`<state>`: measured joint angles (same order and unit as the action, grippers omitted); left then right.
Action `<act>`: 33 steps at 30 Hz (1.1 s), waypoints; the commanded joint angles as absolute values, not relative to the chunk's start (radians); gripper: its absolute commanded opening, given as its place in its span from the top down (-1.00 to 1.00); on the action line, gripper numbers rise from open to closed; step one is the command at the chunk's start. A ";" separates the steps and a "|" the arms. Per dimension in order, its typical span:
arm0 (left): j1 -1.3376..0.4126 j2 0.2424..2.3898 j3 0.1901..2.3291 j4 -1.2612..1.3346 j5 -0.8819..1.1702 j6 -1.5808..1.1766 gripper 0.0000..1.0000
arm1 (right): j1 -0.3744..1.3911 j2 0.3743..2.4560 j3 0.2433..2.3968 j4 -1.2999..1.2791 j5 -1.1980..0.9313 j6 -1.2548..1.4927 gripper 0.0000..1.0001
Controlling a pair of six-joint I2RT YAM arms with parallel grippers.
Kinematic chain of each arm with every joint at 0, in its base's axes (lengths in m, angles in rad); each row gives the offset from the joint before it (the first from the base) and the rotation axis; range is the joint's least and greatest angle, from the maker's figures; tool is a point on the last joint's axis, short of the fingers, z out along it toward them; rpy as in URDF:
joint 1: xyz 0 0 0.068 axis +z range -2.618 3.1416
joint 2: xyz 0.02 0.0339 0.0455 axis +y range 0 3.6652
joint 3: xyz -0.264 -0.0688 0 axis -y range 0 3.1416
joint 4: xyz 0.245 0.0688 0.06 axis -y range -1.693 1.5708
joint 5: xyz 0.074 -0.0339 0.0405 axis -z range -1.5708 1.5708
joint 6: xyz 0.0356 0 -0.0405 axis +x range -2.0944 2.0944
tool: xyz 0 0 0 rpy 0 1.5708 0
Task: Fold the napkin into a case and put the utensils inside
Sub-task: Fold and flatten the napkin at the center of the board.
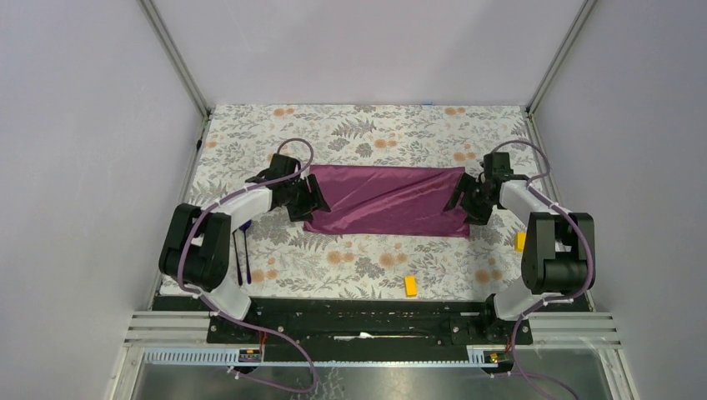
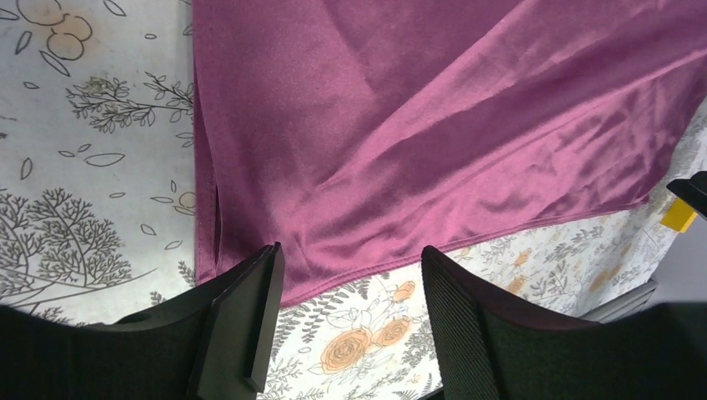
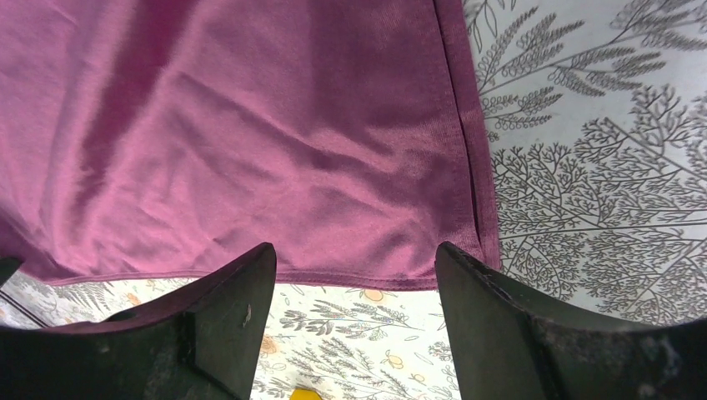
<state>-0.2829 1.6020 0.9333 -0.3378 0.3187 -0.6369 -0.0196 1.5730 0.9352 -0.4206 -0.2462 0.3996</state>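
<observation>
Folding step in hand: the napkin (image 1: 385,200) lies half-folded mid-surface, left gripper (image 1: 310,198) and right gripper (image 1: 463,200) at its ends, jaws apart and empty; the next move likely calls for gripping its near edge to fold again, the utensils (image 1: 241,254) lying by the left edge.

The napkin (image 1: 385,200) is plum-purple with a soft sheen, pinker where its creases catch the light. Around it the desk (image 1: 367,133) is white, printed with grey ferns, twigs and small orange blossoms. Nearer than the napkin lie a yellow block (image 1: 410,286) and a second yellow block (image 1: 520,242). Left of it, the utensils (image 1: 238,258) are dark purple. The jaws at its ends are black.
</observation>
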 commanded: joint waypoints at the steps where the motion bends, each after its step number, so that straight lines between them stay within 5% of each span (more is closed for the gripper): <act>1: -0.285 1.658 0.960 -0.306 0.288 -0.637 -0.36 | -0.014 1.591 0.902 -0.378 -0.286 0.405 -0.54; 20: -0.321 1.525 0.993 -0.440 0.124 -0.579 -0.68 | 0.035 1.574 0.910 -0.407 -0.265 0.401 -0.55; 33: -0.314 1.635 0.975 -0.382 0.138 -0.587 -0.97 | 0.036 1.580 0.904 -0.399 -0.265 0.388 -0.54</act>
<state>-0.3161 1.6150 0.9672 -0.4229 0.1322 -0.5953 0.0326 1.5738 0.8925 -0.4057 -0.2562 0.4026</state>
